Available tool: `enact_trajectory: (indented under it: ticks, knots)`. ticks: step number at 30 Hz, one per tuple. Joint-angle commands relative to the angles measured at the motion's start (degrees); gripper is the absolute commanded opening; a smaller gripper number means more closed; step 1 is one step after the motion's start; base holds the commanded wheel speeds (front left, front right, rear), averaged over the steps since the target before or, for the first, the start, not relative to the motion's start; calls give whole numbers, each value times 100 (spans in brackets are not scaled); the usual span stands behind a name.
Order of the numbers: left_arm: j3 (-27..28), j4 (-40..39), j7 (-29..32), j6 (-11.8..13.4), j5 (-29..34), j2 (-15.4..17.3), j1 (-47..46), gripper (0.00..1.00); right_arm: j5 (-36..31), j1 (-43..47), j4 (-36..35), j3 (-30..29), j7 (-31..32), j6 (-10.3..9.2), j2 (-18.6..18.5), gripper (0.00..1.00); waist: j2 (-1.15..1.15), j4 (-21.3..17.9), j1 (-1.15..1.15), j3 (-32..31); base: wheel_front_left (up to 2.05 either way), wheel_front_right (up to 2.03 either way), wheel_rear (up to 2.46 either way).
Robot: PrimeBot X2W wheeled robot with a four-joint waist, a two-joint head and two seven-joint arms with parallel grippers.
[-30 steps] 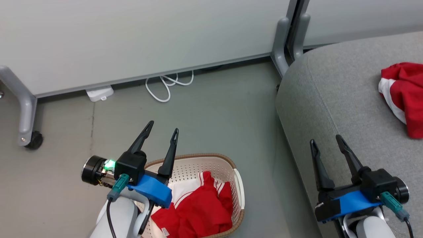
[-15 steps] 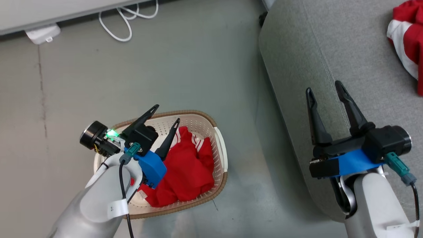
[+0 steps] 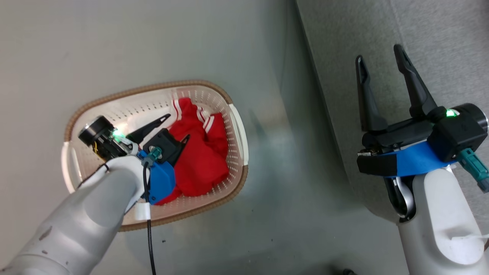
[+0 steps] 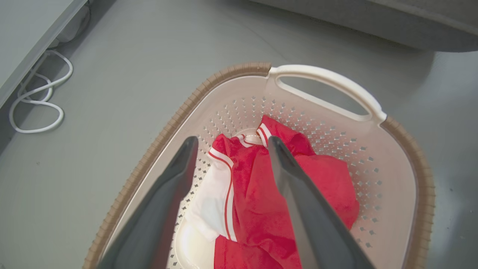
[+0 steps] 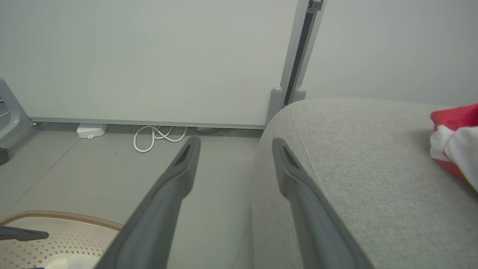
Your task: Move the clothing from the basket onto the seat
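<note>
Left pincer (image 3: 178, 126): jaws spread wide, empty, angled down inside basket (image 3: 153, 86), above crumpled red garment (image 3: 198, 160) with white striped trim. Position suits top-down pinch on fabric fold. Right pincer (image 3: 378, 52): spread wide, empty, parked over seat (image 3: 439, 34) edge, clear of basket. Second red-white garment (image 5: 453, 127) lies on seat. No lettering legible on either garment.
</note>
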Motion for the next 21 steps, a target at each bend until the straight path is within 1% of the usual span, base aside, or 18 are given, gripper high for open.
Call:
enact_trajectory:
  ticks: [1, 5, 9, 13, 21]
  knots:
    - [-117, 72, -15, -6, -53, 60, -190, 100, -33, -120, -41, 10, -5, 0, 7, 100, 0, -73, -2, 307, 0, 0, 0]
    - [-656, 362, -12, -6, -291, 94, -469, 100, -78, -264, -151, 37, -5, 0, 8, 100, 0, -74, -2, 669, 0, 0, 0]
    - [-1044, 669, 52, -5, -545, 152, -746, 100, -122, -399, -306, 97, -5, 0, 7, 100, 0, -111, -2, 1006, 0, 0, 0]
    - [-1244, 861, 118, -5, -674, 221, -960, 100, -151, -514, -479, 127, -5, 0, 7, 100, 0, -167, -2, 1318, 0, 0, 0]
    - [-1365, 1126, 369, -5, -628, 221, -1334, 100, -190, -595, -755, 164, -5, 0, 2, 100, 0, -202, -2, 1863, 0, 0, 0]
